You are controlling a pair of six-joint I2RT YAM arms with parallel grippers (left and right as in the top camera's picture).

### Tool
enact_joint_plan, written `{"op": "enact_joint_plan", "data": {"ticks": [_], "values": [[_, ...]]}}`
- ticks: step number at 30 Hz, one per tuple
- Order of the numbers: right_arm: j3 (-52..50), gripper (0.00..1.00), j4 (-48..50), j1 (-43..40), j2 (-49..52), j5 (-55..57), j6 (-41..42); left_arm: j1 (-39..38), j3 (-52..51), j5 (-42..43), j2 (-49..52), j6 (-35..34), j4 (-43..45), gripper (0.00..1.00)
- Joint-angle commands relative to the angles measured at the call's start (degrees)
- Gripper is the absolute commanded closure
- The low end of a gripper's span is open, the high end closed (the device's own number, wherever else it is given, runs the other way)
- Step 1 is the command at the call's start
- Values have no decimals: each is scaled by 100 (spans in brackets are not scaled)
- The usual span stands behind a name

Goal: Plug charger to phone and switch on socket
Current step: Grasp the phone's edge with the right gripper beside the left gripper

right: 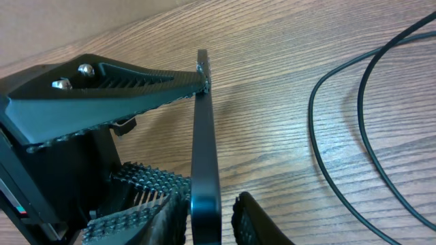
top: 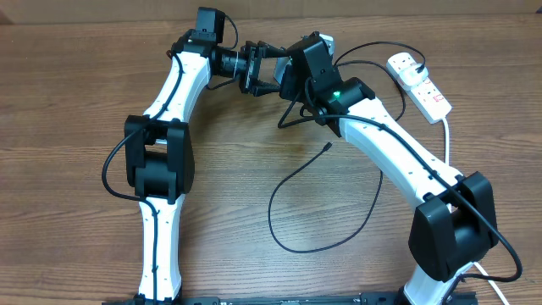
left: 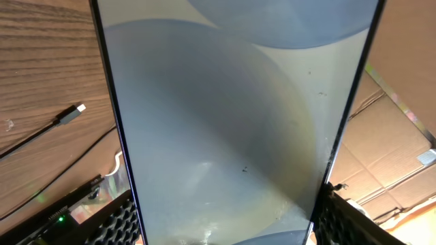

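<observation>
The phone [left: 231,122] is held up off the table between the two arms, its pale screen filling the left wrist view. My left gripper [left: 225,221] is shut on it, foam pads [left: 119,221] pressing both long edges. In the right wrist view the phone [right: 203,150] shows edge-on. My right gripper [right: 208,221] straddles its faces, one pad against it and a small gap at the other. From overhead both grippers [top: 269,69] [top: 290,76] meet at the back centre. The charger's cable [top: 279,229] loops on the table, its connector tip [top: 328,146] [left: 80,108] lying free. The socket [top: 421,83] lies at the back right.
The left gripper's ridged finger [right: 122,85] reaches across the top of the phone in the right wrist view. The black cable [right: 327,143] curves over the wood beside it. A thick white cord [top: 446,140] runs from the socket toward the right arm's base.
</observation>
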Motion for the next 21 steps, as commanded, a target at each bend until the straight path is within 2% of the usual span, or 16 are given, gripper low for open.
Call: {"op": "enact_joint_plan", "data": {"ticks": [1,8,21], "values": [[31,79,31,11,-15,81,-22,31,175,299,31,98,28,38],[28,79,4,11,-13,83,-22,31,175,302,31,98,31,38],[31,88,11,11,-13,85,-22,31,175,363,31,116,28,37]]}}
